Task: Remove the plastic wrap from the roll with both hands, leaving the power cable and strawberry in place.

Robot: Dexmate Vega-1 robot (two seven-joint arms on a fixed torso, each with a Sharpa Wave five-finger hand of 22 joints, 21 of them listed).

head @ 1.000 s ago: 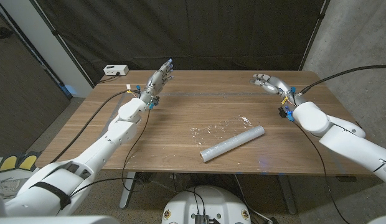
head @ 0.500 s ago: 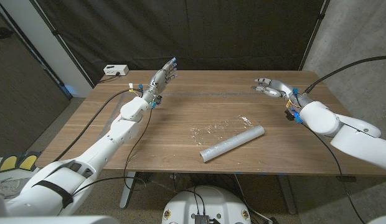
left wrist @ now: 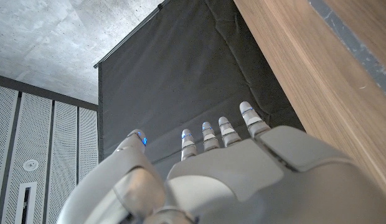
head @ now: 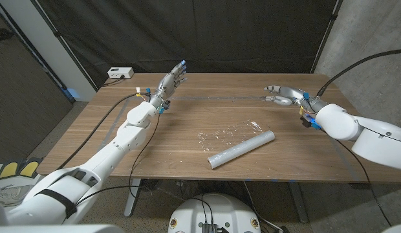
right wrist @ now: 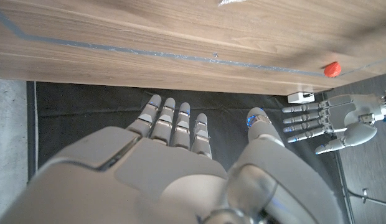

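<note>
The left hand (head: 171,81) hangs above the far part of the surface (head: 187,155) at about eleven o'clock, fingers spread wide and holding nothing; its wrist view shows the palm side of the hand (left wrist: 230,180) with the fingertips (left wrist: 246,111) pointing at a black curtain (left wrist: 180,74). The right hand (head: 282,94) is raised at about one o'clock, fingers apart, also holding nothing. Between them, nearer the middle and toward five o'clock, the roll (head: 242,149) lies on its side, slanted. Crumpled plastic wrap (head: 225,134) lies loose on the wood, touching the roll's far side. The right wrist view shows a small red strawberry (right wrist: 331,68) at the surface's edge. A white box (head: 119,73) sits on the far corner at ten o'clock.
</note>
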